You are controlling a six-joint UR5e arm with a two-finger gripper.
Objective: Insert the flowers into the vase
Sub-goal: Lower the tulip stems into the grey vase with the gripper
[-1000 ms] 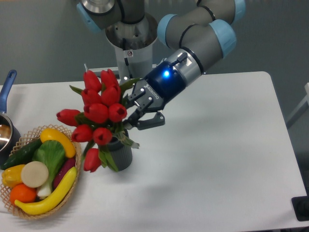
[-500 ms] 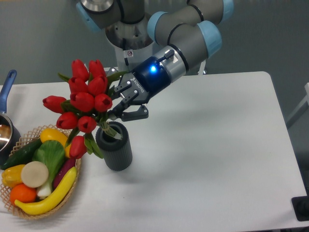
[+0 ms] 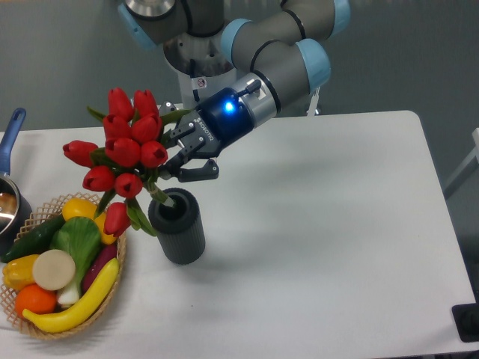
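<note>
gripper (image 3: pixel 177 155) clamped on flowers (image 3: pixel 120 149) — stems between fingers, above vase (image 3: pixel 178 226)

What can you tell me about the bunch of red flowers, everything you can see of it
The flowers are a bunch of about ten red tulips with green leaves and stems, looking artificial. The bunch is tilted, blooms leaning up and left over the wicker basket, one bloom drooping low. The gripper holds it by the stems. The stem ends are above the mouth of the dark grey ribbed vase on the white table.
</note>
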